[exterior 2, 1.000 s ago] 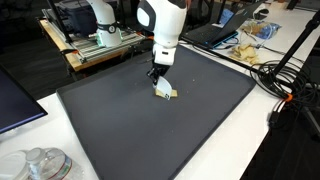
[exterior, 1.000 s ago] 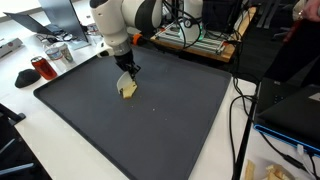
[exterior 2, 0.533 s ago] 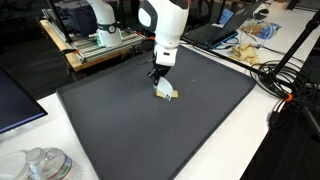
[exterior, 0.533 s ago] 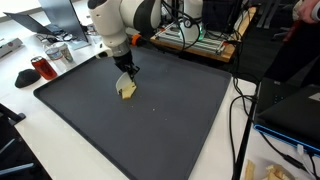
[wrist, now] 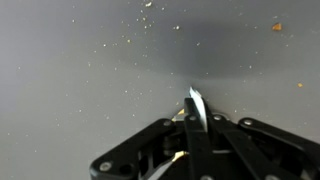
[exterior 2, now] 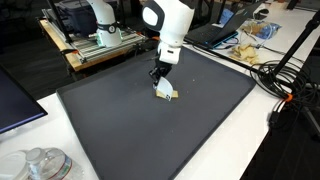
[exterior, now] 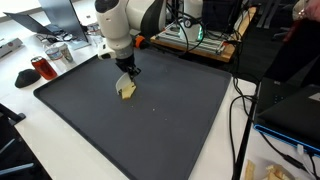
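A thin pale piece (exterior: 126, 90) is pinched edge-on between the jaws of the gripper (exterior: 128, 77), is held low over the middle of the dark mat (exterior: 175, 120), contact with mat not discernible, crumbs (wrist: 277, 27) are scattered nearby

I have the scrap (exterior: 127, 90) on the mat (exterior: 185, 115), under the gripper (exterior: 128, 79); a cup (exterior: 41, 67) stands beside the mat's edge.

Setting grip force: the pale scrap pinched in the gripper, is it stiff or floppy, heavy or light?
Probably light: the pale scrap is small beside the gripper and shows as a thin sliver in the wrist view. Likely fairly stiff: it holds its shape below the shut gripper without drooping. Being flat, it should slide on the dark mat, not roll.
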